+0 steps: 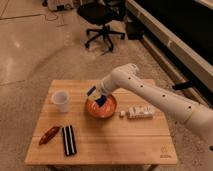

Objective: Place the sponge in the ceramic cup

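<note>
My gripper [99,97] hangs over the left part of the orange-red bowl [102,111], at the end of the white arm that reaches in from the right. It is shut on the sponge [93,92], a small dark-blue block with a paler yellowish face, held above the bowl's left rim. The ceramic cup [61,101], white and handleless, stands upright on the wooden table [120,145] to the left of the bowl, a short gap away from the sponge.
A black-and-white striped flat bar [69,139] and a reddish-brown object [49,134] lie at the table's front left. A white packet [140,112] lies right of the bowl. A black office chair [102,20] stands on the floor behind the table.
</note>
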`<state>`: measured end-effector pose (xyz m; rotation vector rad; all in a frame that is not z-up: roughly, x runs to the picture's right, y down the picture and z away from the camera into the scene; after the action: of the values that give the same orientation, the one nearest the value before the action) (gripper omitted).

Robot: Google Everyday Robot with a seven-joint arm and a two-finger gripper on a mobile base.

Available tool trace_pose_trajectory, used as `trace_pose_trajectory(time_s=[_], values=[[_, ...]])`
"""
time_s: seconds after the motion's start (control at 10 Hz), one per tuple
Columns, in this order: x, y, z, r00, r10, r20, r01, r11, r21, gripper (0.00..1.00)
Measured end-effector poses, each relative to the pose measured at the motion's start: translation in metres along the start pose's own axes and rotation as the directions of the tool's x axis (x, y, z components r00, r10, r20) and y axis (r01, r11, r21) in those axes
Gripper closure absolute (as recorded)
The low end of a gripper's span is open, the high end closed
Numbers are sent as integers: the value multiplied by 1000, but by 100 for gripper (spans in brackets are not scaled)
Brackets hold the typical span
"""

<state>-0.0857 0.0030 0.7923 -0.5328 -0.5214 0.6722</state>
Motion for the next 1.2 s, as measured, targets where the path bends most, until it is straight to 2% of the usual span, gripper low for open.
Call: trace_pose_trajectory(time_s=[0.3, 0.6, 1.0, 1.2], values=[[-43, 11, 22, 996, -35, 84, 41, 996, -75, 100], [-79, 23, 38, 986, -66, 152, 87, 986, -141, 100], [-117, 49, 62, 970, -126, 208, 169, 964, -206, 100], [-128, 59, 72, 964, -148, 223, 199, 953, -228, 100]])
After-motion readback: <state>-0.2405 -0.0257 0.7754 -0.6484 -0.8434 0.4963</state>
